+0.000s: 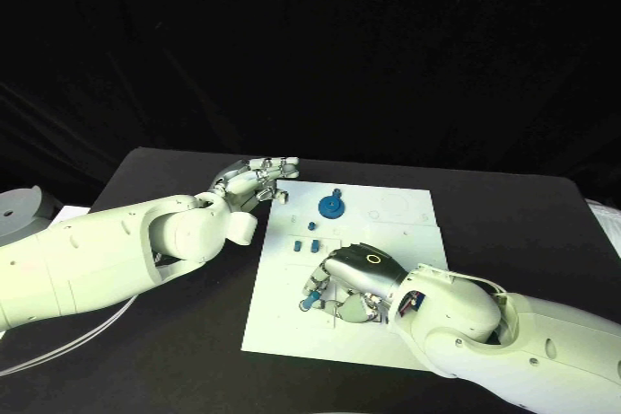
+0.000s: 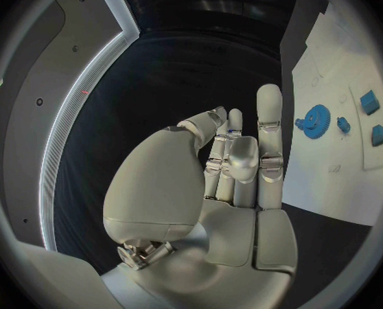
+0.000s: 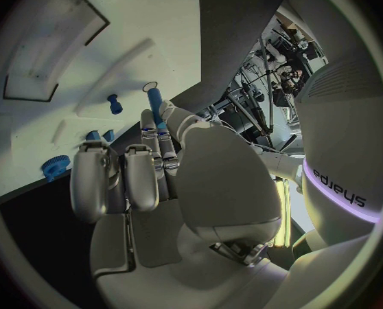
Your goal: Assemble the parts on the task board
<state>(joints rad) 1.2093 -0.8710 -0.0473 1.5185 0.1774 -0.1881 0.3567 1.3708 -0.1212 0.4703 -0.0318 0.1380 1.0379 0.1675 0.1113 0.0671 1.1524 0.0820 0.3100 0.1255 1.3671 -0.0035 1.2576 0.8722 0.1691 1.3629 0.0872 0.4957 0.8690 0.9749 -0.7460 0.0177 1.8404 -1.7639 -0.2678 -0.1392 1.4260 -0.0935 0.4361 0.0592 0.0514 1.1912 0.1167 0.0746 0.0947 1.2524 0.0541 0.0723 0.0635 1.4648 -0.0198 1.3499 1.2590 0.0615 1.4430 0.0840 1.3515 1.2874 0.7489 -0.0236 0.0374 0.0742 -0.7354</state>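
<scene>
A slim blue peg (image 3: 154,104) is pinched in the fingertips of the right hand (image 1: 352,279) over the near part of the white task board (image 1: 389,338). The left hand (image 1: 257,179), fingers extended and holding nothing, is raised beside the board's far left corner. A blue gear (image 1: 333,206) and two small blue blocks (image 1: 304,246), partly hidden in the right wrist view, are seen on the board, which lies on the black table (image 1: 518,216).

Black table (image 1: 518,207), matte dark top, rounded far corners. Lying flat at its middle: one white task board (image 1: 389,252), rectangular, long side running from the near edge toward the far edge. Off the table's left corner: a pale round object (image 1: 20,212), partly cut by the frame, and a thin white cable (image 1: 78,338) curving along the near-left side.
</scene>
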